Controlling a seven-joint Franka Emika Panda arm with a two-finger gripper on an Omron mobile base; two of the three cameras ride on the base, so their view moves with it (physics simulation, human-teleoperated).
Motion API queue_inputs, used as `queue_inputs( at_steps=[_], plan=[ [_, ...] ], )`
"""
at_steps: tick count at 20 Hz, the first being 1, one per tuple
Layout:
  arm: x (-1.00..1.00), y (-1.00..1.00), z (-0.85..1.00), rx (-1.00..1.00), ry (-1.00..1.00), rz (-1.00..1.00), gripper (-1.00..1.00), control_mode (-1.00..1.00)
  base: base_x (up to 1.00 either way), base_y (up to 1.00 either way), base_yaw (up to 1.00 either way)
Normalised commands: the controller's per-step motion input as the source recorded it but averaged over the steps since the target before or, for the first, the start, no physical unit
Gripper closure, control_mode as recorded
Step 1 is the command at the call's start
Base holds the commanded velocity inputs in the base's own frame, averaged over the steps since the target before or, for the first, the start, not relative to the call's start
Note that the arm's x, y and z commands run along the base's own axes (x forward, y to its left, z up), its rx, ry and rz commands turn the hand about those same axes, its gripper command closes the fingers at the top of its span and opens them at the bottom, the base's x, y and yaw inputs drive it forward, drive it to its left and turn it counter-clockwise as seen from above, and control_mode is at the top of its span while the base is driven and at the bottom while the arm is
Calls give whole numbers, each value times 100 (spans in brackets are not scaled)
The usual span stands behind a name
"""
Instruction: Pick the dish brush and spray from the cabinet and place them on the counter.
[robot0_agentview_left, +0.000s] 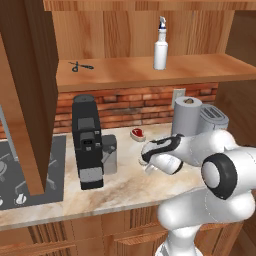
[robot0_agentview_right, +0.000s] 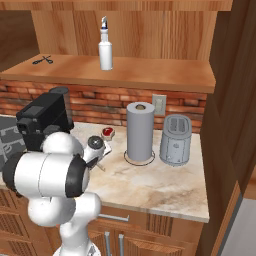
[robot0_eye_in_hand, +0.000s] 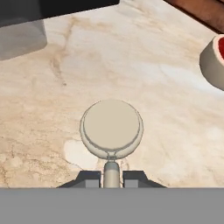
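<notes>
I am clamping my two-finger gripper (robot0_eye_in_hand: 111, 178) on the thin pale handle of the one cream-white round-headed dish brush (robot0_eye_in_hand: 111, 127), its long axis running straight out from my jaws, head hanging low over the beige-pink marbled counter (robot0_eye_in_hand: 144, 70) at frame centre. One slim white spray bottle (robot0_agentview_left: 160, 49) is waiting on the wooden cabinet shelf (robot0_agentview_left: 125, 72), upper frame.

In the hand view, the dish brush (robot0_eye_in_hand: 111, 127) shows its round head, but most of its handle is hidden between the pincer (robot0_eye_in_hand: 111, 178) tips and the bottom band. A red-topped object (robot0_eye_in_hand: 215, 61) is cut by the right edge. In the left base view, the arm hides the paper towel roll's (robot0_agentview_left: 186, 116) base.
</notes>
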Motion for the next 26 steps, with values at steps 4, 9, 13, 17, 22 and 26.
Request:
queue_inputs(
  at_steps=[4, 9, 13, 17, 22, 26],
  plan=[
    [0, 17, -100, 0, -14, -7, 100, -100, 0, 0, 0],
    [2, 16, -100, 0, -12, -8, -100, -100, 0, 0, 0],
    [-6, 7, -74, 0, -15, -6, -100, -100, 0, 0, 0],
    [-31, -14, 9, 1, -20, -11, -100, -100, 0, 0, 0],
    [-21, -16, 36, 0, -28, -14, -100, -100, 0, 0, 0],
    [-14, -14, 53, 0, -23, -17, -100, -100, 0, 0, 0]
  ],
)
